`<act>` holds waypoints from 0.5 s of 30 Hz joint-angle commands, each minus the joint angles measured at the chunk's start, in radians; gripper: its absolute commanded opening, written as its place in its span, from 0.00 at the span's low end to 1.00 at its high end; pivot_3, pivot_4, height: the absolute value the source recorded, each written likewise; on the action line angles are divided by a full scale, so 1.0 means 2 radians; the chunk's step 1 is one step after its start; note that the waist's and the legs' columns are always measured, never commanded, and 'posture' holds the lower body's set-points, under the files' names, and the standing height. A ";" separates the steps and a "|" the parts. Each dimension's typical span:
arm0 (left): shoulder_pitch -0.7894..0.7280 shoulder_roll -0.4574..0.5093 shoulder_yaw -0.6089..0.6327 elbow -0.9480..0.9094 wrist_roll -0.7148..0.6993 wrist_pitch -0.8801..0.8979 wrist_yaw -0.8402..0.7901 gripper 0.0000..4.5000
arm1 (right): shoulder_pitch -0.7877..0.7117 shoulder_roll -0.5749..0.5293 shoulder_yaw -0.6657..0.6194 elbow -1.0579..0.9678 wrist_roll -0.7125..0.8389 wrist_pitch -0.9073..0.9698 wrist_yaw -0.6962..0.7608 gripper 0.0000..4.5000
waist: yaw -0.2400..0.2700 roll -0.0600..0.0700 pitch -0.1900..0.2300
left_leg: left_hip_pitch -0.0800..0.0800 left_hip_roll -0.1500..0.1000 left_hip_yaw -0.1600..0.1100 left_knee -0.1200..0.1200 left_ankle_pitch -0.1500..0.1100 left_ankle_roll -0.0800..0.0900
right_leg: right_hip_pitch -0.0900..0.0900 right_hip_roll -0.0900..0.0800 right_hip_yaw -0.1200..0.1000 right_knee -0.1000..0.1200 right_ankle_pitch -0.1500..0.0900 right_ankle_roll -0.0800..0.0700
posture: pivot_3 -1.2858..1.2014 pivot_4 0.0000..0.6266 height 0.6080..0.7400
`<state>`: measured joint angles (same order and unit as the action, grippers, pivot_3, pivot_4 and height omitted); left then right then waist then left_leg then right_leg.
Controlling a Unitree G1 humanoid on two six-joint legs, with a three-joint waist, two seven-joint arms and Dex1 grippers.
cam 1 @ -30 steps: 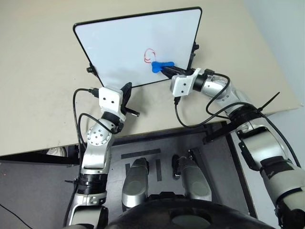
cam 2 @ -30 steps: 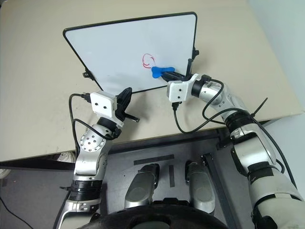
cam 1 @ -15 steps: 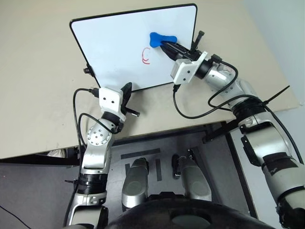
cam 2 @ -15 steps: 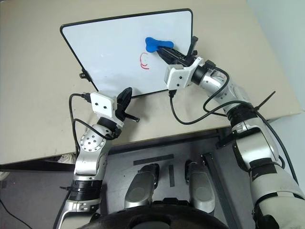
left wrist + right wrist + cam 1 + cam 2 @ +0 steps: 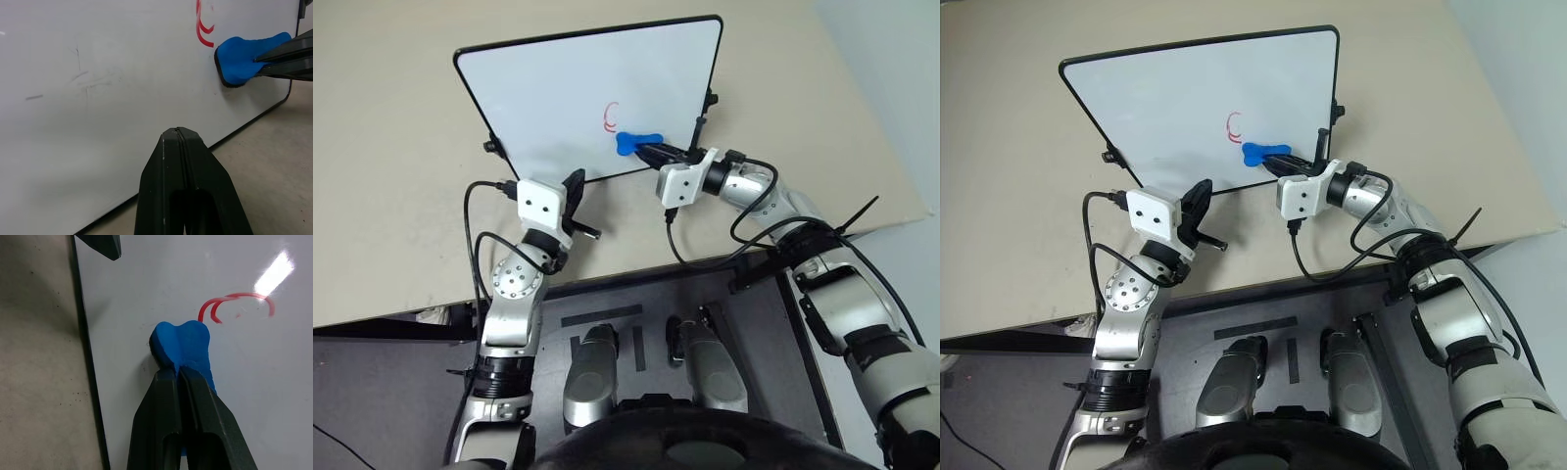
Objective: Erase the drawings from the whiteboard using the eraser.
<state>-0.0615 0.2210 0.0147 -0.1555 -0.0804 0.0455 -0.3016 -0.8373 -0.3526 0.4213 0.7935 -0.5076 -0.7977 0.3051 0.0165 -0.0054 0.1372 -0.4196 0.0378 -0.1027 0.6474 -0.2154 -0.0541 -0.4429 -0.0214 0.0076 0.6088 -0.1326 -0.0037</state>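
The right gripper (image 5: 650, 150) was clamped on the blue bone-shaped eraser (image 5: 635, 142), its two black fingers pinched together across the eraser's middle, with the far lobe pressed flat on the whiteboard (image 5: 548, 88). The board lay on the beige table (image 5: 391, 196), and the eraser sat near the board's near edge, just beside what was left of the red drawing (image 5: 610, 117) — a pair of short curved strokes.

The likeliest slip, to my eye, was a pass that missed: the eraser stood just to the near side of the red arcs and not over them, so a stroke run along the wrong line would leave them untouched. The grip was thin too — only the middle of the eraser was caught, so pressing hard might twist it out of the fingers. The board had nothing visibly holding it; the left gripper (image 5: 576, 193), fingers closed on nothing, hovered just over the near edge without clearly touching, so a firm push could slide the board across the table.

A second ago the scribble was a fuller loop with a curl inside; half a second ago the eraser was up at the far side of it and only an open curve was left. Now the eraser was back on the near side, and the same small curve was there.
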 commanded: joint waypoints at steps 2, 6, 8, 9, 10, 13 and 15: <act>-0.007 0.000 -0.005 -0.012 0.000 -0.007 -0.002 0.00 | -0.028 -0.006 -0.027 -0.033 -0.011 -0.004 -0.063 0.01 | 0.000 0.000 0.000 | 0.000 0.000 0.000 0.000 0.000 0.000 | 0.000 0.000 0.000 0.000 0.000 0.000 | 0.52 0.24 1.00; -0.009 0.000 -0.005 -0.011 -0.001 -0.008 -0.003 0.00 | -0.036 -0.010 -0.037 -0.050 -0.018 -0.007 -0.097 0.01 | 0.000 0.000 0.000 | 0.000 0.000 0.000 0.000 0.000 0.000 | 0.000 0.000 0.000 0.000 0.000 0.000 | 0.52 0.24 1.00; -0.009 0.001 -0.005 -0.009 -0.001 -0.008 -0.003 0.00 | -0.039 -0.011 -0.039 -0.057 -0.018 -0.007 -0.107 0.01 | 0.000 0.000 0.000 | 0.000 0.000 0.000 0.000 0.000 0.000 | 0.000 0.000 0.000 0.000 0.000 0.000 | 0.52 0.24 1.00; -0.010 0.001 -0.005 -0.009 -0.001 -0.009 -0.003 0.00 | -0.039 -0.011 -0.039 -0.057 -0.017 -0.006 -0.108 0.01 | 0.000 0.000 0.000 | 0.000 0.000 0.000 0.000 0.000 0.000 | 0.000 0.000 0.000 0.000 0.000 0.000 | 0.52 0.24 1.00; -0.010 0.001 -0.006 -0.008 -0.001 -0.009 -0.003 0.00 | -0.038 -0.011 -0.035 -0.056 -0.016 -0.005 -0.102 0.01 | 0.000 0.000 0.000 | 0.000 0.000 0.000 0.000 0.000 0.000 | 0.000 0.000 0.000 0.000 0.000 0.000 | 0.52 0.24 1.00; -0.011 0.001 -0.006 -0.007 -0.001 -0.009 -0.003 0.00 | -0.030 -0.005 -0.021 -0.044 -0.009 -0.004 -0.072 0.01 | 0.000 0.000 0.000 | 0.000 0.000 0.000 0.000 0.000 0.000 | 0.000 0.000 0.000 0.000 0.000 0.000 | 0.52 0.24 1.00; -0.012 0.001 -0.006 -0.006 -0.001 -0.010 -0.004 0.00 | -0.020 0.001 -0.010 -0.035 -0.002 -0.002 -0.045 0.01 | 0.000 0.000 0.000 | 0.000 0.000 0.000 0.000 0.000 0.000 | 0.000 0.000 0.000 0.000 0.000 0.000 | 0.52 0.24 1.00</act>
<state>-0.0743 0.2209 0.0041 -0.1542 -0.0805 0.0454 -0.3035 -0.8879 -0.3595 0.3804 0.7186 -0.5335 -0.8036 0.1773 0.0161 -0.0055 0.1372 -0.4201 0.0377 -0.1025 0.6471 -0.2157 -0.0536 -0.4438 -0.0214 0.0082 0.6083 -0.1331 -0.0031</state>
